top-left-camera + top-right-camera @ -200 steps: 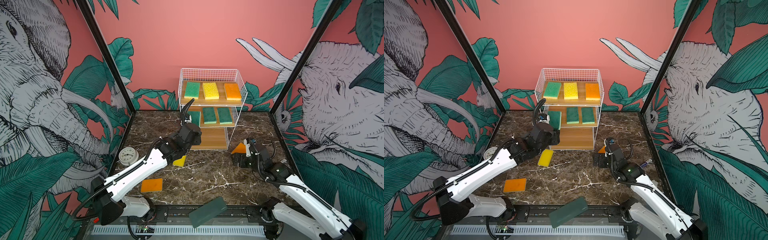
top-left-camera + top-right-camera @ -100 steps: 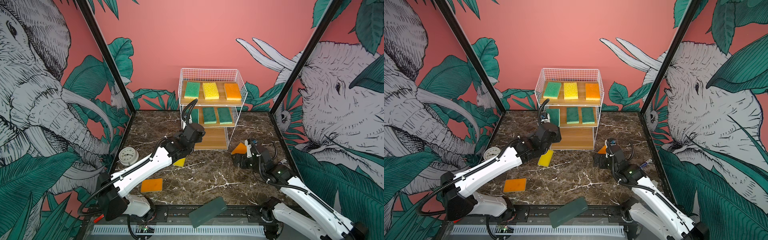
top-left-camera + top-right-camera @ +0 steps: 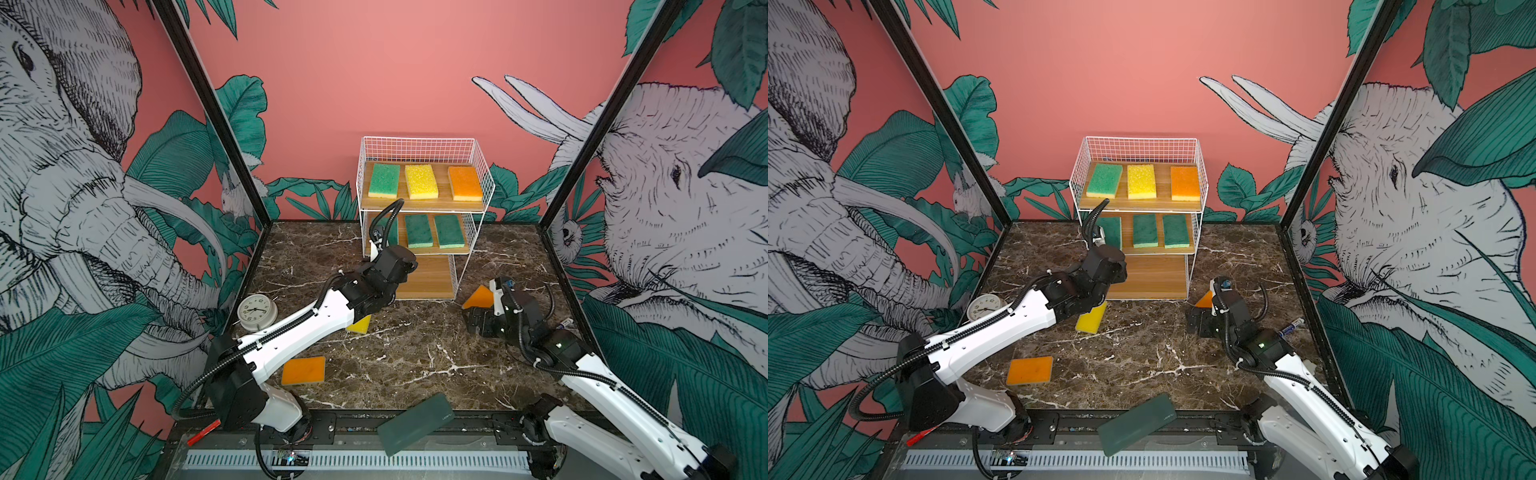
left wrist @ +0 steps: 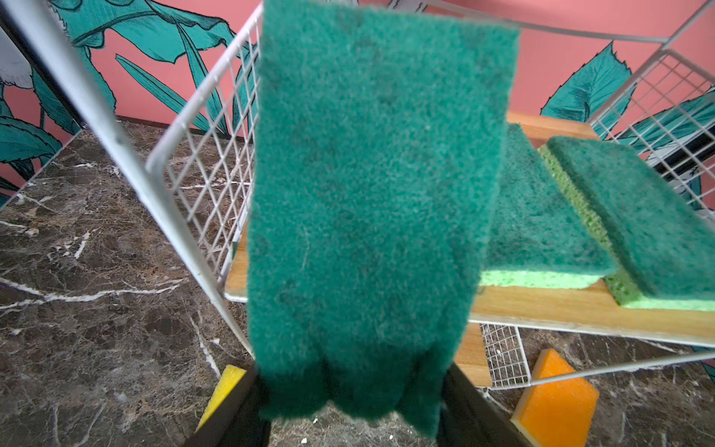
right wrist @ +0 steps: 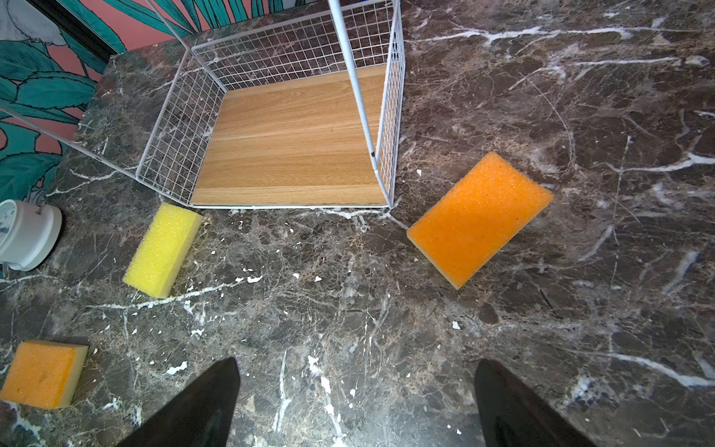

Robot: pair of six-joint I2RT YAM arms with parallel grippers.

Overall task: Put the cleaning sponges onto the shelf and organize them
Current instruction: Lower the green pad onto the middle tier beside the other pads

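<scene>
Since a second ago the left arm has advanced toward the shelf [image 3: 417,149]; the right arm is unchanged.

Left gripper [image 4: 350,406]: part-closed on a dark green sponge [image 4: 367,193], held at the left end of the middle board [image 4: 580,309]. Contact with the board cannot be determined.

Right gripper [image 5: 356,398]: wide apart, holding nothing, above the tabletop [image 5: 348,290].

Writing: the mark on the dark slab [image 3: 415,424] is too small to read.

Count, nine sponges:
- three on the top board [image 3: 419,203]
- two lying on the middle board
- one held
- three on the tabletop: a yellow sponge [image 5: 162,251], a near orange sponge [image 5: 479,218] and a far orange sponge [image 5: 42,373]
</scene>
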